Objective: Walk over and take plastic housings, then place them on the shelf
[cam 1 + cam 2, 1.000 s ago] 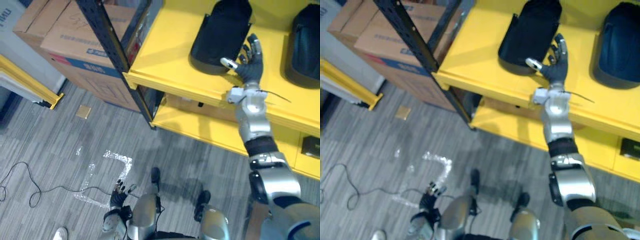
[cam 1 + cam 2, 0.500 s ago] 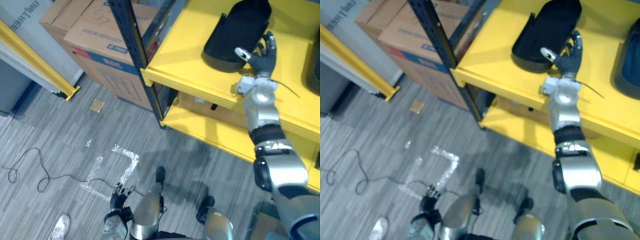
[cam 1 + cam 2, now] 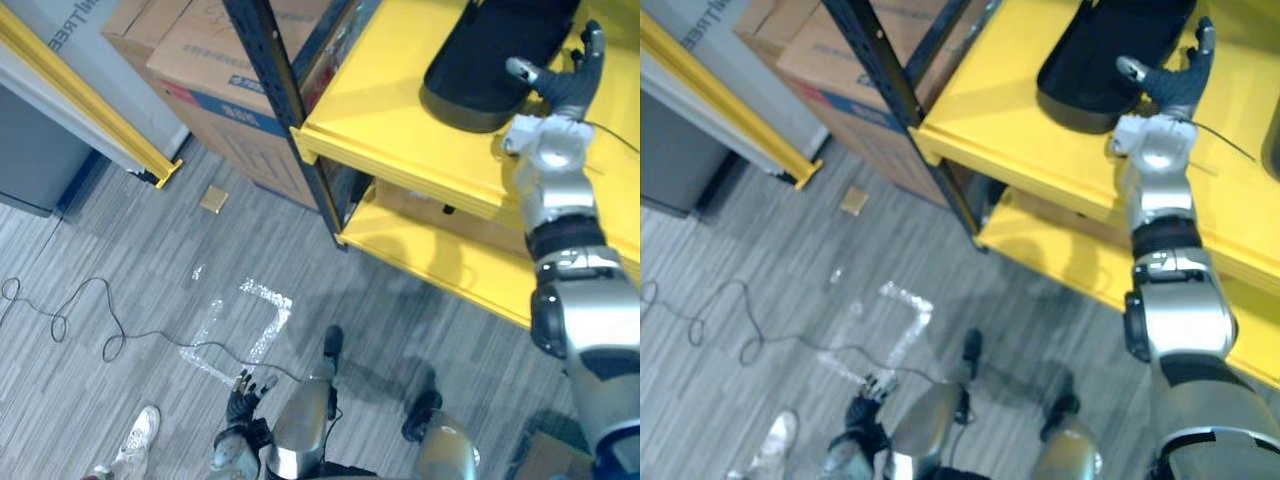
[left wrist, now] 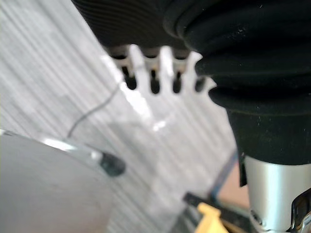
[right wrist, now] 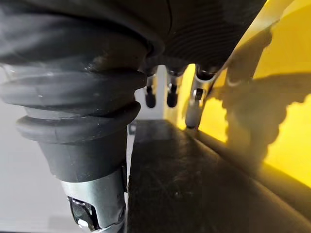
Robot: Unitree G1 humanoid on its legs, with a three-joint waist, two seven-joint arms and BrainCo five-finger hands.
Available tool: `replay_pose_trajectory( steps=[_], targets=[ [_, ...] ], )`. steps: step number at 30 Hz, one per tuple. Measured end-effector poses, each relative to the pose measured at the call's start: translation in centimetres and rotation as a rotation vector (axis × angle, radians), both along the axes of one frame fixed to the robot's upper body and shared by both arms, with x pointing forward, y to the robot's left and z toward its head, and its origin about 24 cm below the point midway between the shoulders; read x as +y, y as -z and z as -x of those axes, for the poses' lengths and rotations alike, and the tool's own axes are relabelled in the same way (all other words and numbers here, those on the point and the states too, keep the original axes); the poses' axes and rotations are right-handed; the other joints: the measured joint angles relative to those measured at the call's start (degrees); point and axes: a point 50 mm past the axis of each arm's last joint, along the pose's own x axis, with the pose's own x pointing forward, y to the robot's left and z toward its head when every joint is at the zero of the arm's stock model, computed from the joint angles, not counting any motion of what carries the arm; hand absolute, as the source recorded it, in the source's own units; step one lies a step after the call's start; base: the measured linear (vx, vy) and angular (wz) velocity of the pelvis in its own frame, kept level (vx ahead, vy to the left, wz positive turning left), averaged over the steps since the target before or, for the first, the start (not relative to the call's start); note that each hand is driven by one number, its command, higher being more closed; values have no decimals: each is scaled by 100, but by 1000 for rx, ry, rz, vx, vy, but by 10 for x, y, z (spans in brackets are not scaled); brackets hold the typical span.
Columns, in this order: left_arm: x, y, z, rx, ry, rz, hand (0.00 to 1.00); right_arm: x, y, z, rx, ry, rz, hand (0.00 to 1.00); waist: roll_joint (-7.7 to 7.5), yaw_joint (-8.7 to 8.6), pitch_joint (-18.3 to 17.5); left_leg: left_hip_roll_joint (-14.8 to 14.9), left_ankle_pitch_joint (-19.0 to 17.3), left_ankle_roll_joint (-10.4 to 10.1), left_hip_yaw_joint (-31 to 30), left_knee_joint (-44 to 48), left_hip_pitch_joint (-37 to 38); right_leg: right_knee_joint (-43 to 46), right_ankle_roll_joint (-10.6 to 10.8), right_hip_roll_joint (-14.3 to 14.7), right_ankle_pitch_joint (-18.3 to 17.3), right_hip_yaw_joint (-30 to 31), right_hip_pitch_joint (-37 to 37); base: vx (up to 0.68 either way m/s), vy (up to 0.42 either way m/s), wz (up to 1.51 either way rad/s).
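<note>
Item 1. Housing (image 3: 495, 50): black plastic; lay flat on the upper yellow shelf (image 3: 400, 115) at 1 o'clock, near the front edge.

Item 2. Right hand (image 3: 563, 90): reached up to the shelf at 1 o'clock, at the housing's 4 o'clock end. Fingers (image 5: 193, 109) were held straight along the black surface with the thumb spread wide across the housing's near end. Held on edge and unclenched, gripping nothing.

Item 3. Left hand (image 3: 240, 390): hung low at 7 o'clock, over the grey floor. Fingers were loose and uncurled, holding nothing.

Item 4. Lower shelf (image 3: 440, 262): yellow, at 3 o'clock, under the upper one.

Item 5. Post (image 3: 290, 110): black, perforated, at the shelf's 9 o'clock corner.

Item 6. Boxes (image 3: 200, 60): cardboard, stacked at 11 o'clock beside the post.

Item 7. Rail (image 3: 85, 110): yellow, at 10 o'clock.

Item 8. Scrap (image 3: 213, 198): cardboard, on the floor near the rail's end.

Item 9. Tape (image 3: 262, 300): white marks on the floor at 7 o'clock.

Item 10. Shoe (image 3: 135, 440): a person's, white, at 8 o'clock.
</note>
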Motion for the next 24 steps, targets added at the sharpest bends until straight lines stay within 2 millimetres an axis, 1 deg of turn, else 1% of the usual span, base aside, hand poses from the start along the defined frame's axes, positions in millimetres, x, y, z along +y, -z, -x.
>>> replay_pose_trajectory(
  steps=[5,9,16,21,24],
  targets=[
    [0,-1,-1,-7,5,2,0,4,-5,-1,-3,-55,53,0,3,9,-1,8,25,-8,-27,0,-72,47,-12,3,-13,0,-75,-2,-15,2],
    [-1,-1,-2,-9,6,2,0,12,-5,-3,10,-125,115,0,4,18,-1,14,28,-13,-21,0,-75,78,-28,7,-30,3,-99,1,-32,-1],
    [-1,-1,-2,-9,8,3,0,15,-7,-3,17,-139,163,0,8,28,1,24,37,-24,-33,1,-121,109,-47,13,-46,2,-142,0,-4,0],
    [-1,-1,-2,-11,9,3,0,15,-7,-3,12,-85,188,0,9,42,1,27,38,-26,-43,1,-144,108,-52,19,-52,0,-158,0,-5,1],
    [-2,-1,-2,-14,11,4,0,13,-9,1,-33,34,187,0,10,70,2,32,44,-28,-54,1,-174,106,-53,24,-52,1,-189,1,-6,1]
  ],
)
